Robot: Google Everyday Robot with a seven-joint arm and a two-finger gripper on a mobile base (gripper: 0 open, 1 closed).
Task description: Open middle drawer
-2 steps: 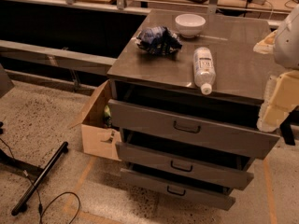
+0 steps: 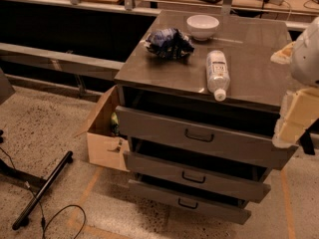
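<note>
The grey metal cabinet point(image 2: 249, 68) stands in the middle of the camera view with three drawers, all pulled out a little. The middle drawer point(image 2: 164, 168) is the shallow second one, with a small black bail handle point(image 2: 193, 177). The taller top drawer point(image 2: 159, 129) juts out above it and the lowest drawer point(image 2: 149, 192) sits below. My gripper point(image 2: 295, 119) is at the right edge, cream-coloured, hanging beside the cabinet's right front corner at the level of the top drawer. It is up and to the right of the middle drawer's handle and touches nothing.
On the cabinet top lie a clear plastic bottle point(image 2: 217, 73) on its side, a white bowl point(image 2: 202, 26) and a crumpled blue chip bag point(image 2: 168, 42). An open cardboard box point(image 2: 103, 138) stands against the cabinet's left side. A black bar point(image 2: 42, 190) and cables point(image 2: 60, 218) lie on the floor at left.
The arm at the right edge has shifted slightly; the drawers and the things on top have not moved.
</note>
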